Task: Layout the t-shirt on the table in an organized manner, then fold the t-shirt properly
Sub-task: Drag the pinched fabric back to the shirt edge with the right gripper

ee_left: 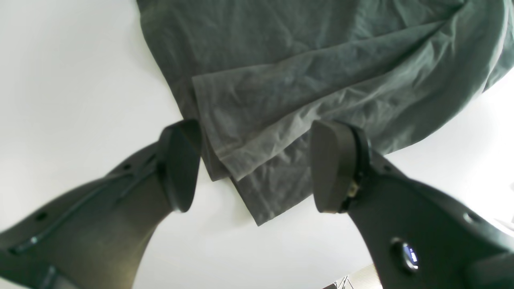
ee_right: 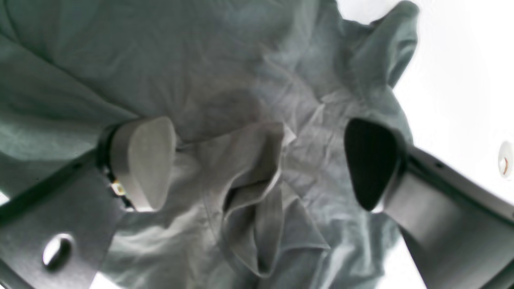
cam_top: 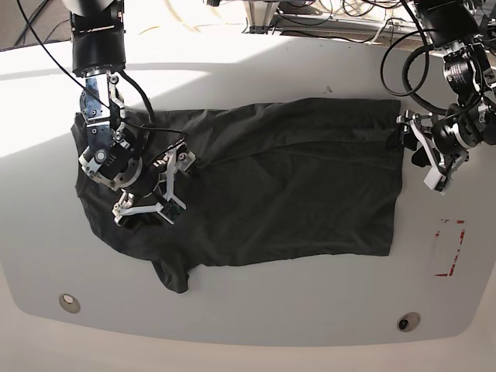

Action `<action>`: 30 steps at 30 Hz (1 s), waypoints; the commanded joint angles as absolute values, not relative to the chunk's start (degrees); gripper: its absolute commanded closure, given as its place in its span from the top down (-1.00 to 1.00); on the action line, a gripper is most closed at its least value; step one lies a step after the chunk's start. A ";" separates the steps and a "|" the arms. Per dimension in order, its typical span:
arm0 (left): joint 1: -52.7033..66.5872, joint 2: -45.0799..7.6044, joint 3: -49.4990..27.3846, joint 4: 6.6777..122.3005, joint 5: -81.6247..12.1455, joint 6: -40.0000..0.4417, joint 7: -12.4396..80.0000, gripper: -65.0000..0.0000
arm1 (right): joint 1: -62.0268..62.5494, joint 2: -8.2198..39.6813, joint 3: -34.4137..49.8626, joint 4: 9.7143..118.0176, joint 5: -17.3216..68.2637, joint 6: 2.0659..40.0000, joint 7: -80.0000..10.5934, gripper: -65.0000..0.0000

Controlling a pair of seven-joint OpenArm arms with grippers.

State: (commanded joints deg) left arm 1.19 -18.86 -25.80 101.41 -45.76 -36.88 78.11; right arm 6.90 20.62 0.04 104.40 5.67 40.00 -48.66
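The dark grey t-shirt (cam_top: 271,194) lies spread across the white table (cam_top: 256,302), wrinkled, with one sleeve (cam_top: 174,275) sticking out toward the front edge. My right gripper (cam_top: 174,186) hovers open over the shirt's left part. In the right wrist view its fingers (ee_right: 144,160) straddle a bunched fold of t-shirt (ee_right: 249,192) without closing on it. My left gripper (cam_top: 417,153) stands open at the shirt's right edge. In the left wrist view a folded-over corner of the t-shirt (ee_left: 249,140) lies between and below the fingers (ee_left: 333,168) of the left gripper (ee_left: 257,168).
A red dashed rectangle (cam_top: 449,248) marks the table at the right. Two round grommet holes sit near the front edge, one at the left (cam_top: 68,302) and one at the right (cam_top: 408,321). Cables and equipment crowd the far side (cam_top: 310,15).
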 joint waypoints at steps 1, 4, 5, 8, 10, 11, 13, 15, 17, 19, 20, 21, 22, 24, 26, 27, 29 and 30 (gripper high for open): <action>1.19 -18.86 -25.80 101.41 -45.76 -36.88 78.11 0.22 | 5.41 20.88 2.07 105.63 5.67 40.00 -48.66 0.95; 1.01 -18.86 -25.80 101.41 -45.76 -36.88 78.11 0.22 | 2.07 21.05 6.29 107.47 5.67 40.00 -48.66 0.95; 0.92 -18.86 -25.80 101.41 -45.76 -36.88 78.11 0.22 | 0.84 21.14 7.87 107.91 5.67 40.00 -48.66 0.95; 0.84 -18.86 -25.80 101.41 -45.76 -36.88 78.11 0.22 | -2.86 21.14 13.23 108.62 6.02 40.00 -48.66 0.95; 0.84 -18.86 -25.71 101.41 -45.76 -36.88 78.11 0.22 | -4.79 21.14 15.87 108.53 6.20 40.00 -48.40 0.95; 0.84 -18.86 -25.71 101.41 -45.76 -36.88 78.11 0.22 | -5.58 20.88 16.84 108.35 6.20 40.00 -48.40 0.95; 0.75 -18.86 -25.71 101.41 -45.76 -36.88 78.11 0.22 | -6.99 20.53 18.59 108.35 6.20 40.00 -48.40 0.95; 0.75 -18.68 -25.71 101.41 -45.76 -36.88 78.11 0.22 | -7.78 20.26 20.18 108.35 6.20 40.00 -48.48 0.95; -0.13 -17.71 -25.27 101.41 -45.76 -36.88 78.02 0.22 | -8.31 18.51 22.37 108.26 6.02 40.00 -48.57 0.95; -0.75 -17.36 -24.57 101.41 -45.76 -36.70 78.02 0.22 | -8.75 17.27 25.27 108.18 5.76 40.00 -48.57 0.95; -0.92 -17.36 -24.31 101.41 -45.76 -36.70 78.02 0.22 | -8.92 17.01 26.51 108.09 5.76 40.00 -48.57 0.95; -1.01 -17.36 -23.87 101.41 -45.67 -36.70 78.02 0.22 | -9.01 16.57 28.00 107.74 5.76 40.00 -48.66 0.95; -1.10 -17.36 -23.43 101.41 -45.67 -36.70 78.02 0.22 | -9.01 16.40 29.14 107.30 5.76 40.00 -48.66 0.95; -1.19 -17.27 -22.64 101.41 -45.67 -36.70 78.02 0.22 | -9.01 16.31 30.99 106.24 5.76 40.00 -48.84 0.95; -1.19 -17.27 -21.67 101.41 -45.67 -36.70 78.02 0.22 | -9.01 16.57 32.75 105.01 6.11 40.00 -49.63 0.95; -1.19 -17.27 -21.32 101.41 -45.67 -36.70 78.02 0.22 | -9.01 16.57 33.45 104.66 6.20 40.00 -50.07 0.95; -1.27 -17.27 -20.53 101.49 -45.67 -36.70 78.02 0.22 | -9.01 16.57 35.21 103.78 6.20 40.00 -50.51 0.95; -1.27 -17.27 -20.18 101.49 -45.67 -36.70 78.02 0.22 | -9.10 16.57 36.09 103.25 6.20 40.00 -50.51 0.95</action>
